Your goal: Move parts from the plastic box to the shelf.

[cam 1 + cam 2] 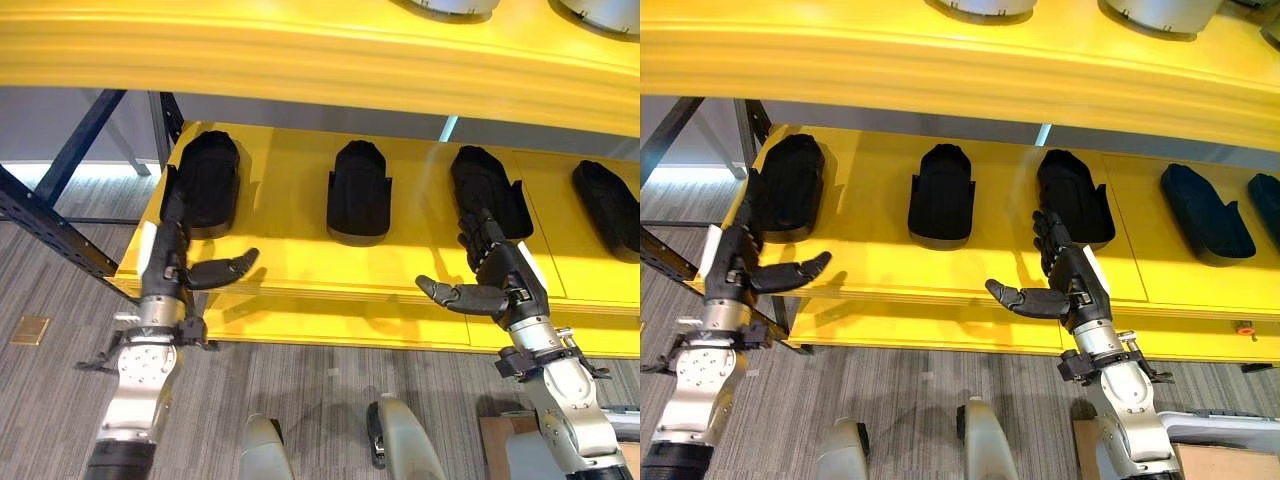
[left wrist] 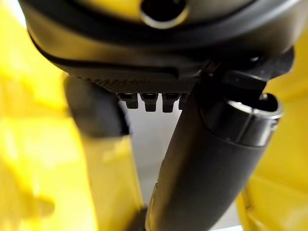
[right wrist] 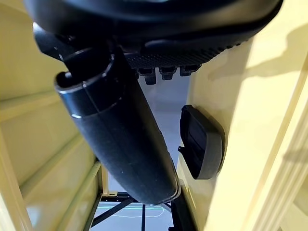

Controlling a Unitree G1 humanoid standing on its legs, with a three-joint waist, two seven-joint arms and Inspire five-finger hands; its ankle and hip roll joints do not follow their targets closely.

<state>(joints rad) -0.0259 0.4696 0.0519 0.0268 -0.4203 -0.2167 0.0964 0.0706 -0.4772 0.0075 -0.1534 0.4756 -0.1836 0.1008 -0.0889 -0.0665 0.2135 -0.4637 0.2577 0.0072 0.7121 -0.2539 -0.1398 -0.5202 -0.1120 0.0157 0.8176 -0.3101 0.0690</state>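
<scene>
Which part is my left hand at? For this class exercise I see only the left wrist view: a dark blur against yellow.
Observer: The left hand has its fingers straight, laid along the near end of the leftmost black part on the yellow shelf.
Operator: And the right hand?
Observer: The right hand is open too, its fingers reaching the third black part.
Operator: Anything between them?
Observer: Yes, the second black part lies there with neither hand on it.

Yellow shelf [image 1: 300, 260] (glossy), black parts [image 1: 359, 192] — grey streaked floor [image 1: 300, 380]
</scene>
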